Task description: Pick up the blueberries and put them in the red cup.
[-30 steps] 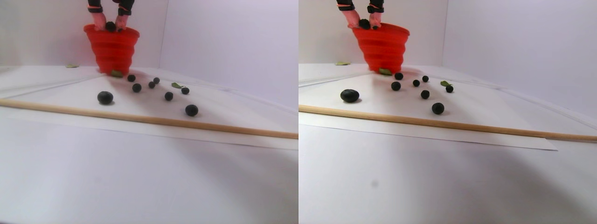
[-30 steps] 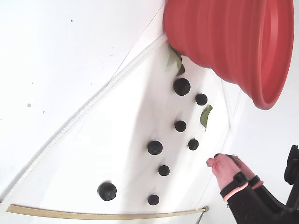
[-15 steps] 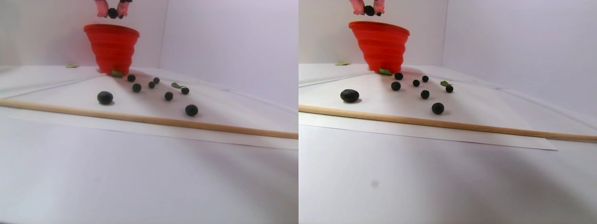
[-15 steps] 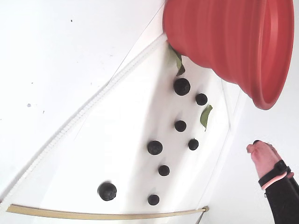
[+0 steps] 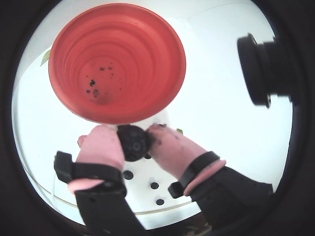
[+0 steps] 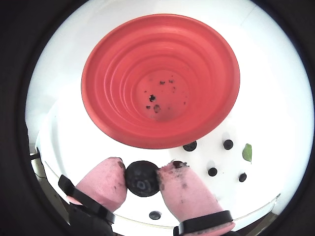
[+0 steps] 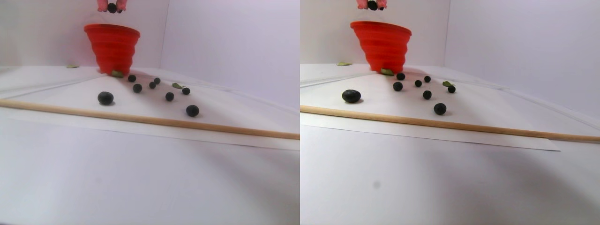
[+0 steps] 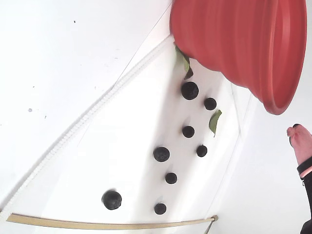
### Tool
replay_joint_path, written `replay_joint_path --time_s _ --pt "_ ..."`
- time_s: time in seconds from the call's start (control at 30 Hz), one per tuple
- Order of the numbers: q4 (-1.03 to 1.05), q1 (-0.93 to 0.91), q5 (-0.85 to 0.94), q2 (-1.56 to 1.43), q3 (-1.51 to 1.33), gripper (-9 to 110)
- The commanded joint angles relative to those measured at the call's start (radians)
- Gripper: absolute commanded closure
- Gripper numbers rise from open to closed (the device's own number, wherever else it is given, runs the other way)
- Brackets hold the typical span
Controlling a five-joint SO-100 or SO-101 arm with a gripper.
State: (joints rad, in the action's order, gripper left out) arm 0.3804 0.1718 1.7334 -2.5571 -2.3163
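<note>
Red plastic, ridged and tapered, the red cup (image 6: 160, 78) stands upright on the white surface (image 7: 140, 178), and its floor holds only a few dark specks and smears; no whole berry lies inside. Above the cup's rim, in a wrist view, the tool (image 6: 142, 178) has its two pink-padded fingers (image 6: 103, 184) closed on one dark blueberry (image 6: 141, 179), which sits clear of the rim, not over the cup's middle. In the stereo pair view the held berry hangs well above the cup. The blueberries (image 8: 162, 154) left on the surface lie scattered out from the cup's base, between the cup and a wooden stick (image 7: 140, 119). A green leaf (image 8: 214, 122) lies among them, another touches the cup's base
</note>
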Motion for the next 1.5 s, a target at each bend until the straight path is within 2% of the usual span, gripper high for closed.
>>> replay_joint_path --time_s 0.0,0.67,0.83,1.47 --pt "-0.081 0.005 0.011 0.017 0.11 90" --pt "-0.199 0.006 -0.014 0.192 0.236 89" --pt "-0.213 0.003 -0.028 0.204 0.244 84" --pt "-0.118 -0.04 -0.032 0.098 0.238 84"
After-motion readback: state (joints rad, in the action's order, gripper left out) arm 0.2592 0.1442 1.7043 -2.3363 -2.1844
